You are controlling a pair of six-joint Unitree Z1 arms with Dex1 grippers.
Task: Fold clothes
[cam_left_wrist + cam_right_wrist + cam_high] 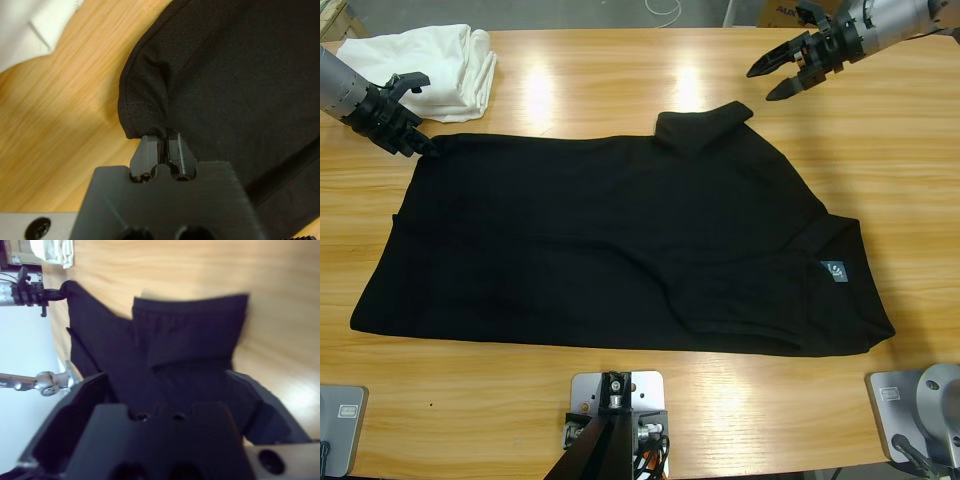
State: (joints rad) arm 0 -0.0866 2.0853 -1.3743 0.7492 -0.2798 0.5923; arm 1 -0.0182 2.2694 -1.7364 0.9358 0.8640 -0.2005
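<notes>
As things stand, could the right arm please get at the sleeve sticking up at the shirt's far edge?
Probably yes. The right gripper hangs open above bare table, close to the sleeve, with nothing between them. The left gripper is shut on the shirt's far corner, well away.

The polo shirt (620,240) is showing as matt black woven cloth, lying on a table (620,85) of glossy, grained wood; beside the shirt, soft white cloth (430,58) is lying folded.

A folded white cloth (430,58) lies at the far left corner of the wooden table (620,80)
</notes>
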